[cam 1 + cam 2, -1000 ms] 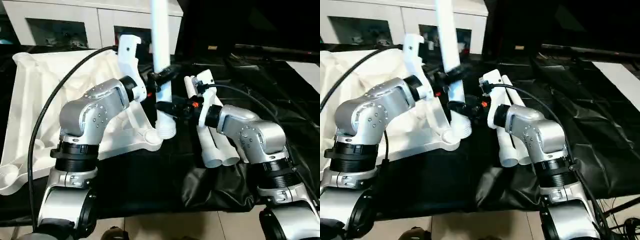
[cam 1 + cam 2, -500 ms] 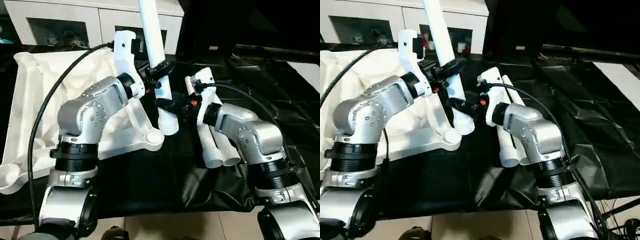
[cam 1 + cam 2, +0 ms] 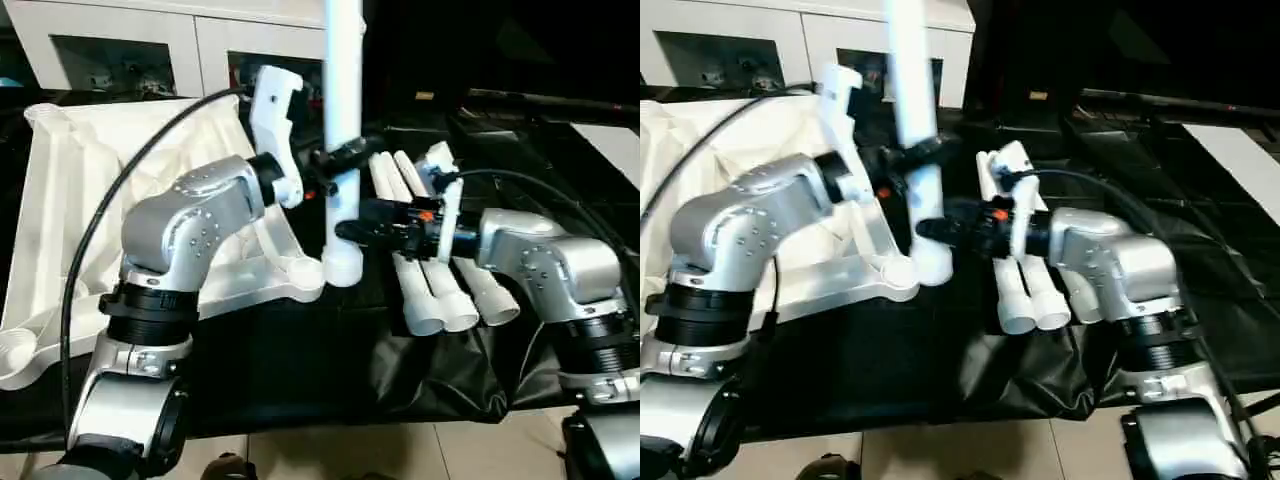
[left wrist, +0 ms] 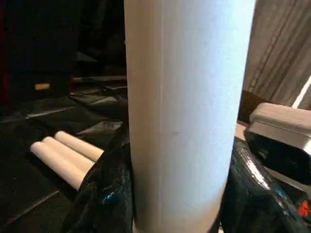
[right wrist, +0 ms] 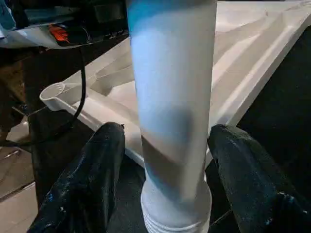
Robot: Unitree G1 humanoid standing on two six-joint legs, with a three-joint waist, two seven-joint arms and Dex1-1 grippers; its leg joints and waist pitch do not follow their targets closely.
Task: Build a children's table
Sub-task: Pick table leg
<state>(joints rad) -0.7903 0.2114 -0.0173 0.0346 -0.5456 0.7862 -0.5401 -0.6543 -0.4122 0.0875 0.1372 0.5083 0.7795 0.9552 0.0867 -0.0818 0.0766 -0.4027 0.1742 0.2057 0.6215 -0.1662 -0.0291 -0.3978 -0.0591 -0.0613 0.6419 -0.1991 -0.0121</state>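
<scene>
Stereo head view of leg assembly. Left gripper (image 3: 343, 158) clamps an upright white leg (image 3: 342, 90) partway up its shaft, both black fingers (image 4: 104, 194) pressed to its sides. Right gripper (image 3: 352, 232) reaches in lower down with jaws spread, its fingertips (image 5: 92, 179) flanking the leg's ribbed bottom end with visible gaps. That end stands just beside a round corner socket (image 3: 302, 272) of the white table top (image 3: 60, 200), lying ribbed side up on black sheeting (image 3: 300, 350). Three spare legs (image 3: 440, 295) lie side by side under the right forearm.
</scene>
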